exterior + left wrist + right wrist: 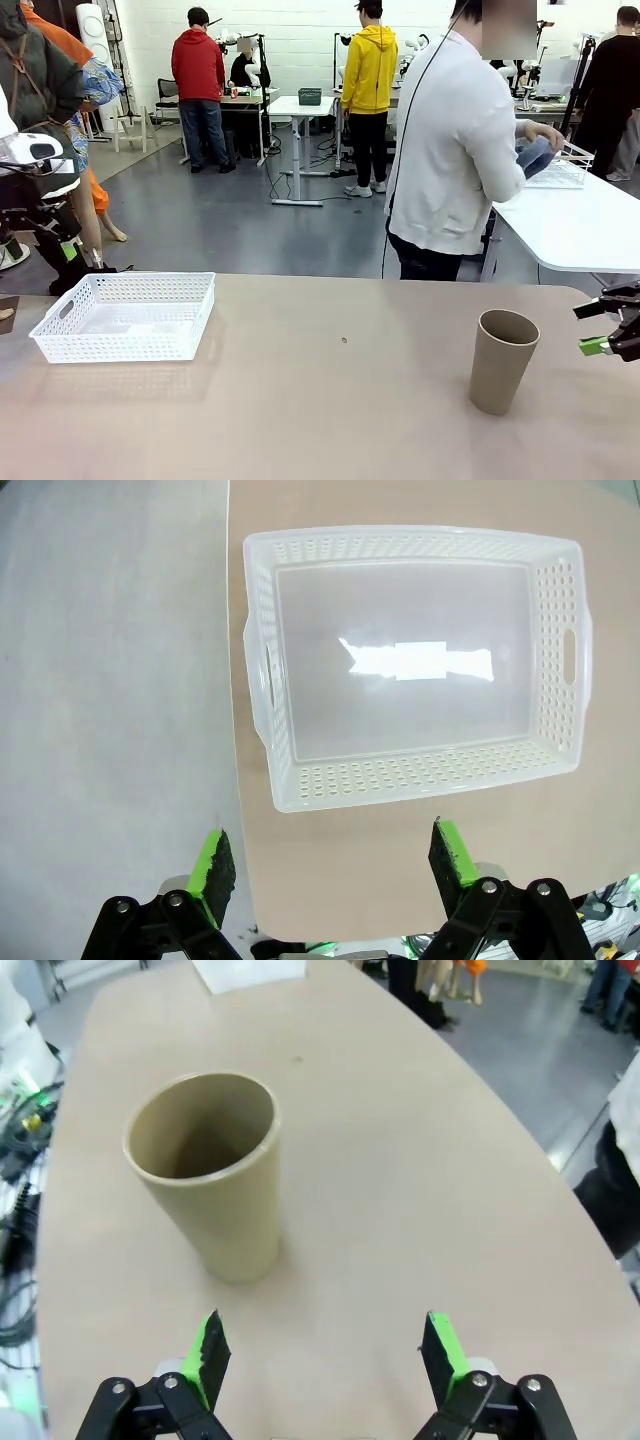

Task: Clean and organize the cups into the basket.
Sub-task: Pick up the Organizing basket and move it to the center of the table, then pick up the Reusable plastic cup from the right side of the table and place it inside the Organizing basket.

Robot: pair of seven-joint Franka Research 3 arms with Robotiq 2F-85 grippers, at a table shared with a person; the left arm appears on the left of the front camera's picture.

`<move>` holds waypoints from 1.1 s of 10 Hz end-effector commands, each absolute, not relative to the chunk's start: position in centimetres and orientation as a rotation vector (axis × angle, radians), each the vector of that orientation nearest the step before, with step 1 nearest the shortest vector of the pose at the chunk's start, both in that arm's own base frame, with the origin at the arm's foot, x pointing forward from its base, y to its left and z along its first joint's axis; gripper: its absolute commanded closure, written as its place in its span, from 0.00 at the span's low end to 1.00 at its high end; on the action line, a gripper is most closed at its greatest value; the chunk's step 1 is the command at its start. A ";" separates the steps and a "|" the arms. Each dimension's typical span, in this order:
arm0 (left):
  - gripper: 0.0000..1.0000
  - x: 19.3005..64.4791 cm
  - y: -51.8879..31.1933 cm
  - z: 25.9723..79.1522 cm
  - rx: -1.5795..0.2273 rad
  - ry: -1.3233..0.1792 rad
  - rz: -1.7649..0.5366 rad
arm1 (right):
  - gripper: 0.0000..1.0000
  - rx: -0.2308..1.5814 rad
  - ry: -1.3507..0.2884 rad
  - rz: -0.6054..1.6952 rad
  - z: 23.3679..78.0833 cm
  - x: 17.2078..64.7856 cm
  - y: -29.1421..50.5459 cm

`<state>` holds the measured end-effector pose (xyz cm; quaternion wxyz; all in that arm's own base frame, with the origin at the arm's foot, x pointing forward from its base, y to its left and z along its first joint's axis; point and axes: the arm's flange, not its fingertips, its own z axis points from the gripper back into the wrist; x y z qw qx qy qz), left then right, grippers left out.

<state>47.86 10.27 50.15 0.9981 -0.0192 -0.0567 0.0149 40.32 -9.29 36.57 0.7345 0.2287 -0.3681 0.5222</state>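
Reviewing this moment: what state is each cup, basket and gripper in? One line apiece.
cup: upright, empty, outside the basket, nothing touching it.
basket: right way up, empty.
left gripper: open, holding nothing, facing the basket.
right gripper: open, holding nothing, apart from the cup.

A tan cup (pixel 205 1175) stands upright just ahead of the right gripper (pixel 325 1352), fingers spread wide; far beyond, perhaps the basket (pixel 250 972).
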 end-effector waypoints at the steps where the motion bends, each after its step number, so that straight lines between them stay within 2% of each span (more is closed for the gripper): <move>1: 0.00 48.0 9.9 50.3 -0.027 -0.114 0.068 | 0.00 0.439 -0.856 1.150 34.6 42.0 -9.1; 4: 0.00 48.0 9.9 50.3 -0.027 -0.114 0.068 | 0.00 0.380 -0.919 1.110 33.1 43.0 -8.1; 5: 0.00 48.0 9.9 50.3 -0.027 -0.114 0.068 | 0.00 0.454 -0.822 1.168 33.2 42.7 -7.7; 6: 0.00 48.0 9.9 50.3 -0.027 -0.114 0.068 | 0.00 0.420 -0.867 1.108 33.9 42.2 -9.1; 11: 0.00 48.0 9.9 50.3 -0.027 -0.114 0.068 | 0.00 0.420 -0.867 1.108 33.9 42.2 -9.1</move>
